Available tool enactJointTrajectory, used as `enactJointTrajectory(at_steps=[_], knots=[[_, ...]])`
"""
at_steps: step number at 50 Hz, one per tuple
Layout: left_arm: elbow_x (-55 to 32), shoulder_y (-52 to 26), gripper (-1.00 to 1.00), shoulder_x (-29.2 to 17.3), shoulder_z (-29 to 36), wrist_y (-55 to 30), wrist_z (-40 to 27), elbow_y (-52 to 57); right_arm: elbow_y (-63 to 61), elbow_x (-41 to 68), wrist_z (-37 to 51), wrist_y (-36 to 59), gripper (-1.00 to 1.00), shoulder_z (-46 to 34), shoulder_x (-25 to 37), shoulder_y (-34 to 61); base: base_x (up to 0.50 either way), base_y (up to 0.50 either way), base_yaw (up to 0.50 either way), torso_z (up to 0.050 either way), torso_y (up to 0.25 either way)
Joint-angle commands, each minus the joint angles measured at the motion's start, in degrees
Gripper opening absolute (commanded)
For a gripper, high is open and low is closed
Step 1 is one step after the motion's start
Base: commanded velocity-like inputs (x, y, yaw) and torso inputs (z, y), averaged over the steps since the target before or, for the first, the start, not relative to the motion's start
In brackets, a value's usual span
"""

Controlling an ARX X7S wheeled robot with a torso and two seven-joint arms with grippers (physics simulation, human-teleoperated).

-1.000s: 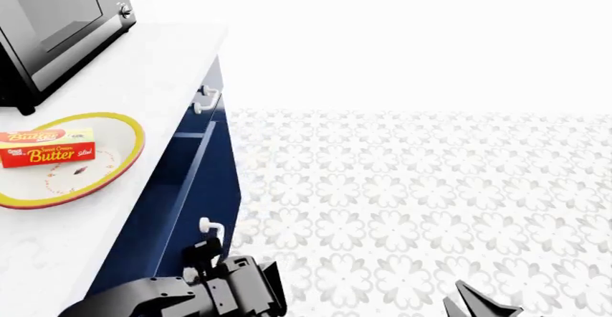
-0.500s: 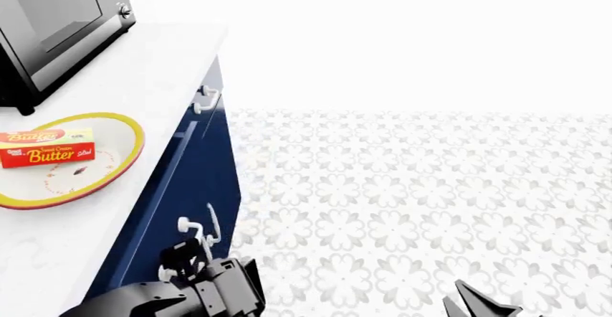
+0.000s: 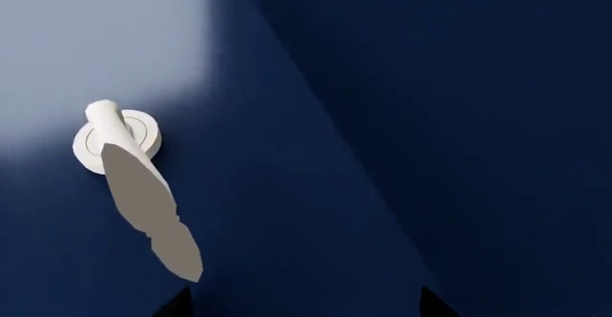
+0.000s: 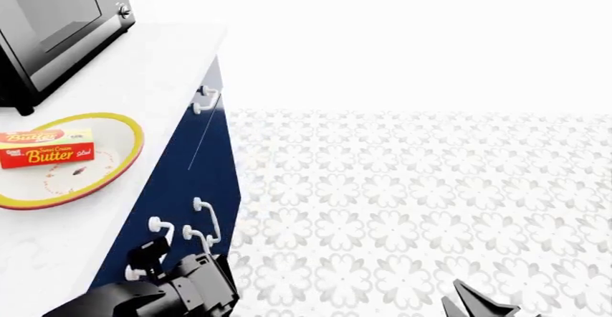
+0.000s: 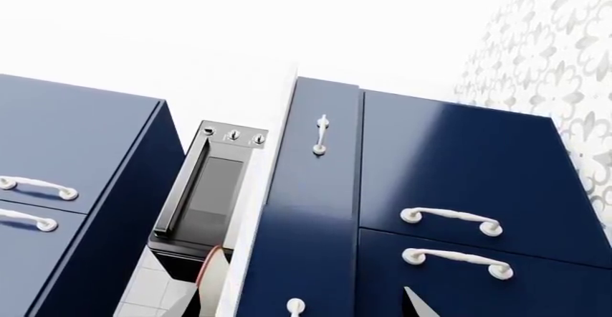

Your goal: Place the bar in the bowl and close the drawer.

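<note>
we press our left gripper, its jaws' state unclear, against the drawer by its handle, a stiff, smooth front best pushed flat

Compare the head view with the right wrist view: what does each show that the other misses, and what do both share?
Only the head view shows the bar lying in the bowl, the patterned floor spread out, and the left gripper at the drawer. Only the right wrist view shows the navy cabinet doors from below, with several curved white handles. Both show the toaster oven on the white counter and the navy cabinet fronts.
</note>
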Motion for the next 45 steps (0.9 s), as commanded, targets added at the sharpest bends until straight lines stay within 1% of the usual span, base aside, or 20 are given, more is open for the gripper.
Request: enactJointTrajectory(at_steps=[1,12,21,35,45], knots=[[-3.4,0.8,1.00,-2.9,0.7,0.4,0.8,-3.8,0.0,-0.1,-0.1,-0.3,1.00,0.0,-0.1,-0.2,0.00,0.00,0.00,0.000,0.000],[-3.2,0.9,1.00,-3.7,0.6,0.0,0.0,-4.5,0.0,-0.3,-0.3,-0.5,1.00,0.0,-0.1,-0.2,0.00,0.00,0.00,0.000,0.000],[-3.1,-0.1,1.00,-3.8,0.7,-1.6,-2.3,-2.6,0.0,-0.3,-0.3,-0.6,1.00,0.1,-0.2,-0.2,0.00,0.00,0.00,0.000,0.000],[-1.7,0.2,1.00,-2.7,2.1,-1.2,-1.1,-5.1,0.0,-0.3,-0.3,-0.8,1.00,0.2,-0.2,-0.5,0.00,0.00,0.00,0.000,0.000],[-5.3,-3.0,1.00,-4.8,-1.8,-5.0,-6.8,4.1,0.0,-0.3,-0.2,-0.7,1.00,0.1,-0.3,-0.5,0.00,0.00,0.00,0.000,0.000]])
